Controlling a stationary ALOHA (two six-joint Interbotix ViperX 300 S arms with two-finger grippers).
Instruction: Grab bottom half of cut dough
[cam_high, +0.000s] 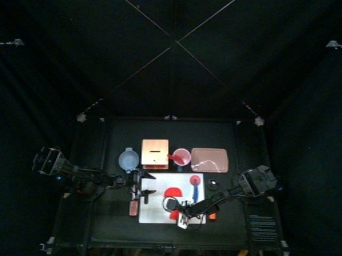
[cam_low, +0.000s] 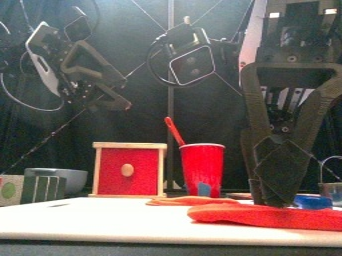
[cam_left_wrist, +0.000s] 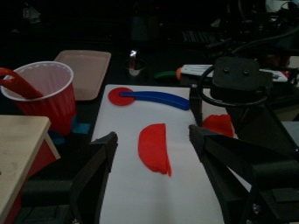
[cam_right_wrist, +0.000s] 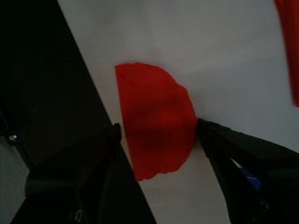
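Observation:
The bottom half of cut dough (cam_right_wrist: 158, 114) is a flat red lump lying near the edge of the white mat (cam_right_wrist: 233, 79). My right gripper (cam_right_wrist: 158, 131) hangs right over it, open, with one jaw on each side and nothing gripped. From the front, the right gripper (cam_low: 275, 188) stands just above the red dough (cam_low: 267, 214). The left wrist view has this half (cam_left_wrist: 219, 125) partly hidden under the right gripper (cam_left_wrist: 233, 92). The matching other red half (cam_left_wrist: 155, 147) lies apart on the mat. My left gripper (cam_left_wrist: 158, 175) is open and holds nothing, above the mat's left edge.
A red cup (cam_left_wrist: 41, 87) with a red tool in it stands behind the mat. A blue-handled cutter (cam_left_wrist: 152, 96) lies on the mat's far part. A wooden box with a red face (cam_low: 130, 170) and a pink tray (cam_high: 209, 158) stand at the back.

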